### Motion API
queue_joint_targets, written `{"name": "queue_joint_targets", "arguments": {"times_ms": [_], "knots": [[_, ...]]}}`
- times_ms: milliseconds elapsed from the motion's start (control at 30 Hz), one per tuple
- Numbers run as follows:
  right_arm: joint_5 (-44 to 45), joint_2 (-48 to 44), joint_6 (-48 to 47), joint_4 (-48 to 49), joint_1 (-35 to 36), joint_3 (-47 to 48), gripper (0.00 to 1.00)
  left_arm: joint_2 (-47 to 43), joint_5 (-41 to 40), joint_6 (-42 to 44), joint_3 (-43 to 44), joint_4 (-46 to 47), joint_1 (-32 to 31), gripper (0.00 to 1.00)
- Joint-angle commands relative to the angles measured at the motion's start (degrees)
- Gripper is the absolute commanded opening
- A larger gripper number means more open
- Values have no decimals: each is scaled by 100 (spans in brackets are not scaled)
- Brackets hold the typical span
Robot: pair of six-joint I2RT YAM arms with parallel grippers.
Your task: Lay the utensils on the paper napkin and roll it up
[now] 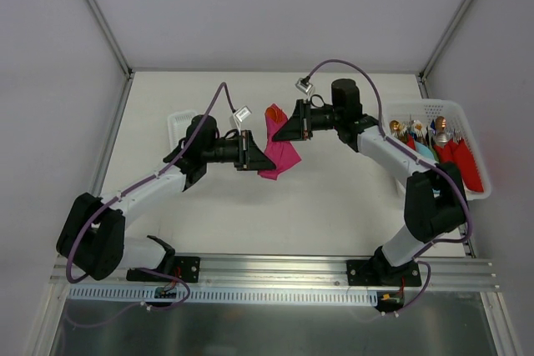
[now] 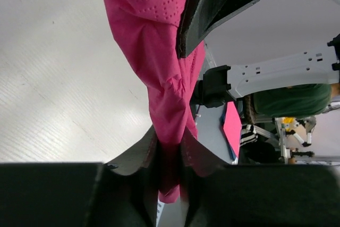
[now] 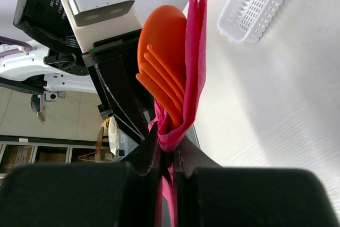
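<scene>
Right wrist: spoon (image 3: 162, 27), fork (image 3: 159, 86) nested in paper napkin (image 3: 195, 51), hidden in left wrist | left hand (image 2: 170, 155), right hand (image 3: 167, 150) clamp it

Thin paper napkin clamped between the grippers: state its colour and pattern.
Magenta-pink paper napkin, fine embossed dots; clearest in left wrist view.

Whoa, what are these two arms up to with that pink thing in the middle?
Both arms are pinching the same pink paper napkin from opposite sides, the left gripper and the right gripper both closed on it. An orange spoon and orange fork sit tucked inside its fold. It is bunched around them, not yet a neat roll.
</scene>
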Motion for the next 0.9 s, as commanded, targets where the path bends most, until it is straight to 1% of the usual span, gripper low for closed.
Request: {"name": "queue_joint_targets", "arguments": {"times_ms": [0, 67, 100, 133, 167, 233, 267, 333, 400, 533, 567, 633, 667, 700, 733, 767, 800, 833, 867], "knots": [[-14, -288, -112, 237, 12, 374, 0, -236, 304, -25, -123, 240, -17, 10], [-49, -288, -94, 237, 38, 418, 1, -280, 259, -16, -158, 293, -17, 0], [-67, -297, -68, 237, 38, 462, 6, -358, 190, -16, -185, 328, -26, 0], [-58, -314, -50, 237, 38, 489, 11, -411, 154, -25, -254, 502, -17, 0], [-50, -323, -33, 237, 47, 515, 22, -551, 102, -7, -290, 582, -26, 0], [-23, -341, -6, 211, 38, 638, 32, -727, -187, 98, -369, 697, -17, 0], [-14, -341, -6, 193, 12, 691, 45, -824, -302, 168, -378, 697, -17, 0], [-23, -332, 46, 193, -32, 840, 50, -1053, -618, 396, -378, 697, -26, 0], [-6, -332, 81, 184, -120, 954, 57, -1237, -821, 607, -378, 715, -26, 0], [73, -376, 143, 149, -330, 1165, 61, -1484, -1330, 880, -378, 812, -17, 0], [126, -411, 126, 105, -470, 1174, 60, -1554, -1662, 976, -378, 812, -17, 0], [449, -594, -23, -78, -611, 1183, 56, -1738, -1989, 1082, -369, 742, -8, 0], [599, -674, -172, -497, -725, 1209, 53, -1774, -2139, 1143, -308, 689, -17, 0], [757, -771, -513, -693, -770, 1271, 43, -1826, -2471, 1205, -256, 619, -17, 0], [1159, -989, -673, -895, -796, 1297, 37, -1862, -2631, 1223, -177, 453, -17, 0], [1329, -1113, -822, -1289, -823, 1324, 31, -1879, -2772, 1241, -159, 399, -17, 0], [1504, -1236, -980, -1475, -806, 1350, 22, -1932, -2886, 1232, -141, 364, -17, 0], [1863, -1316, -1269, -1721, -788, 1507, 18, -1950, -3140, 1215, -123, 276, -17, 0], [1945, -1403, -1350, -2063, -744, 1613, 16, -1976, -3220, 1188, -141, 267, -17, 0]]}}
